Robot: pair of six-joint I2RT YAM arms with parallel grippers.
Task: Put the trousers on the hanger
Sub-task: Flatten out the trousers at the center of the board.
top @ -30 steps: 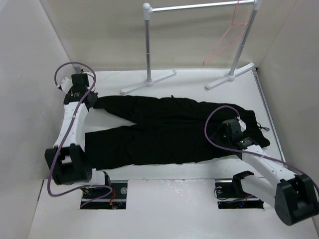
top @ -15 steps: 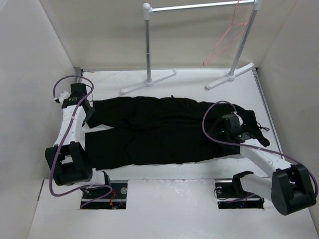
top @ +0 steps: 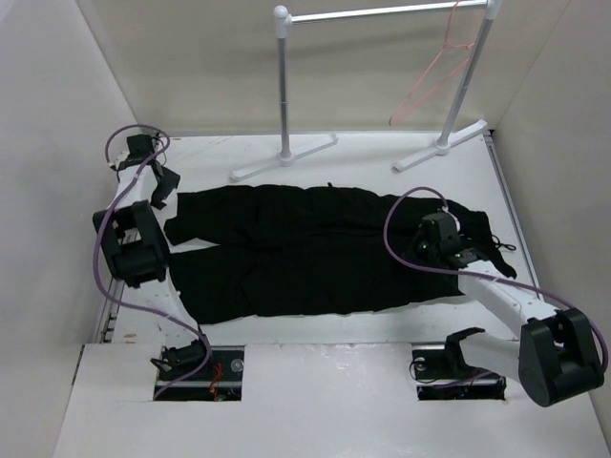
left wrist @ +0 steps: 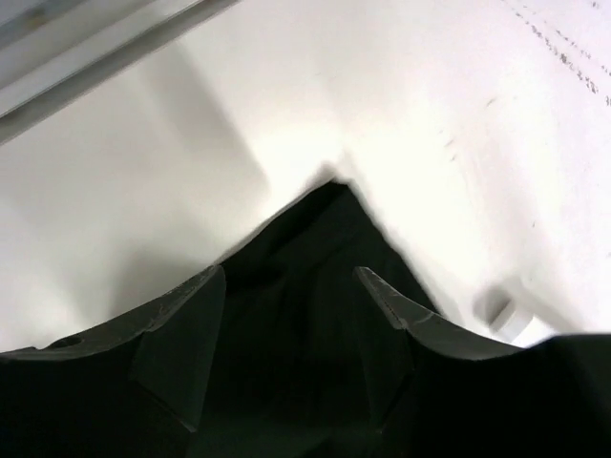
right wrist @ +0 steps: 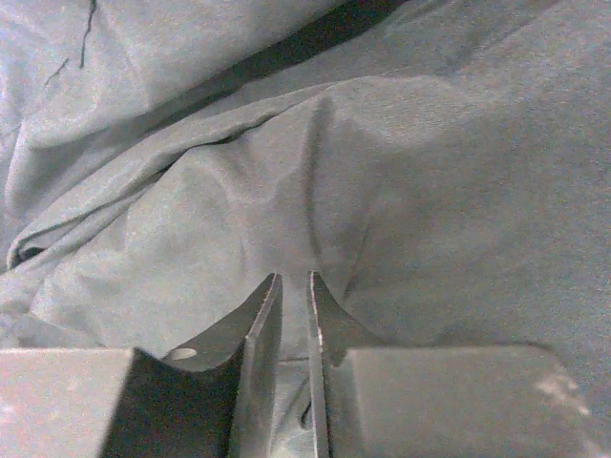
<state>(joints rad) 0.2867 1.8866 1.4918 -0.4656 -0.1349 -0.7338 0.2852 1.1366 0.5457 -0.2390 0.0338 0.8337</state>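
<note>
One fold of the trousers (right wrist: 430, 191) sits pinched in the right claw (right wrist: 293, 280).

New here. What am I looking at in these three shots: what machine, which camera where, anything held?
Two robot arms are bolted at the near edge of a white table; each ends in a two-finger gripper. The wide picture looks down from above and behind them. The other two come from wrist cameras, each showing its own fingers. Black trousers lie flat across the table. A pink wire hanger hangs on the grey rack at the back. The left gripper is open above a corner of a trouser leg, holding nothing. The right gripper, at the waist end, has its fingers almost together and seems to pinch a fold of cloth.
</note>
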